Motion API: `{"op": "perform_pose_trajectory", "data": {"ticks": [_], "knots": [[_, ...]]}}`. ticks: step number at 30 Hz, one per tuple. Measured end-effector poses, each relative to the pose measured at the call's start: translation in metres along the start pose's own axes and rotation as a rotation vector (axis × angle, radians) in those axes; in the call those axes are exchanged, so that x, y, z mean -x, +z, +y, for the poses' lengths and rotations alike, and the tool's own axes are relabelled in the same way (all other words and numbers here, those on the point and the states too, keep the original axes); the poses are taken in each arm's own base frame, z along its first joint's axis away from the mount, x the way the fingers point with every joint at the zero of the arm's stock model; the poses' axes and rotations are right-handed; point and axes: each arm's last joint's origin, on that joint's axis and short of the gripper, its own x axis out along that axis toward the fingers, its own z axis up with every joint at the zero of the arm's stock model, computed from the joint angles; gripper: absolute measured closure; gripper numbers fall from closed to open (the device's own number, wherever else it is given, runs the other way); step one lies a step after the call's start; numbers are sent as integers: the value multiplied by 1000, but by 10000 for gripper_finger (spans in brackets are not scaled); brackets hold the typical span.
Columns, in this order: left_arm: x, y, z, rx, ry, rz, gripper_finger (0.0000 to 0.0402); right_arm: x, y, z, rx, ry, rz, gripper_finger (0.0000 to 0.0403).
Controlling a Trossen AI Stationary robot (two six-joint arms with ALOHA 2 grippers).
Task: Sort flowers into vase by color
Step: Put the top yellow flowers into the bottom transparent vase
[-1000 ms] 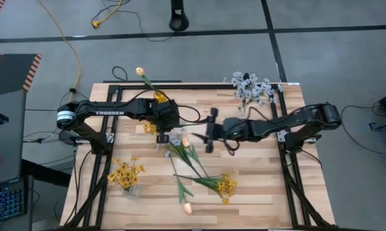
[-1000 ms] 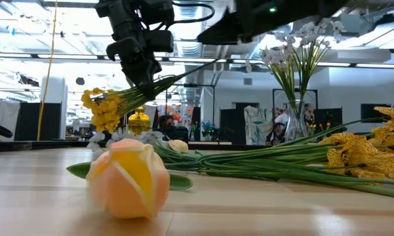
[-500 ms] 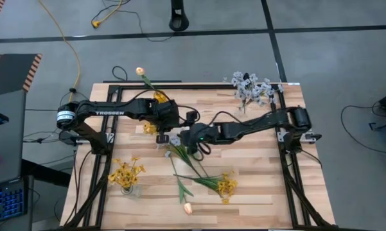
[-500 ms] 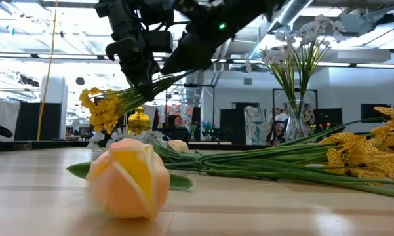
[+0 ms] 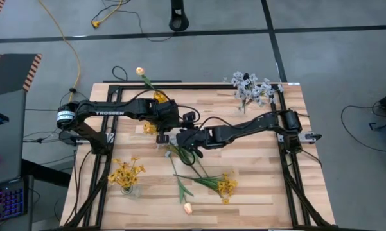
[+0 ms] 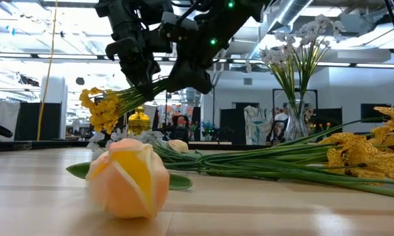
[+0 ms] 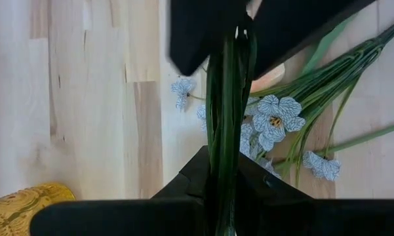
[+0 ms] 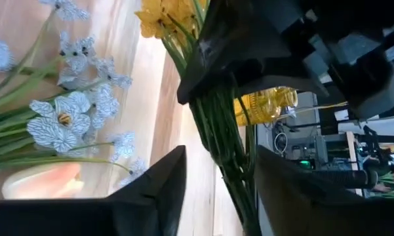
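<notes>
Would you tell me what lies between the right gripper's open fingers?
The green stems of the yellow sprig, held by the left gripper, run between the right gripper fingers in the right wrist view.

Left gripper [image 5: 162,131] clamped, raised mid-table, right gripper [image 5: 183,142] fingers spread, just beside it

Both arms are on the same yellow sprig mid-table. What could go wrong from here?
1. The left gripper is shut on the yellow sprig; the right gripper is open around its stems. Opposing pulls may bend or tear them.
2. The grippers sit very close and might collide.
3. A dropped sprig would land among the blue-white sprays below, mixing colors.
</notes>
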Motion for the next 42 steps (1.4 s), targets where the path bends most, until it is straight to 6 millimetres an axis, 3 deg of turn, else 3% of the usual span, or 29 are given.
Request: {"op": "perform_pose_trajectory", "data": {"ticks": [9,13,20,30,34,42], "knots": [[0,0,0,0,1,4,381,2,1,-1,-3,-2,-8,325],[0,0,0,0,1,4,381,2,1,0,-1,-1,-6,356],[0,0,0,-1,16,6,359,2,1,-1,-3,-1,-6,356],[2,0,1,-81,29,20,261,2,-1,0,-75,8,9,356],[20,7,4,-124,49,33,238,1,-4,2,-99,21,33,356],[64,14,7,-116,72,120,235,6,-6,-1,-192,30,57,356]]}}
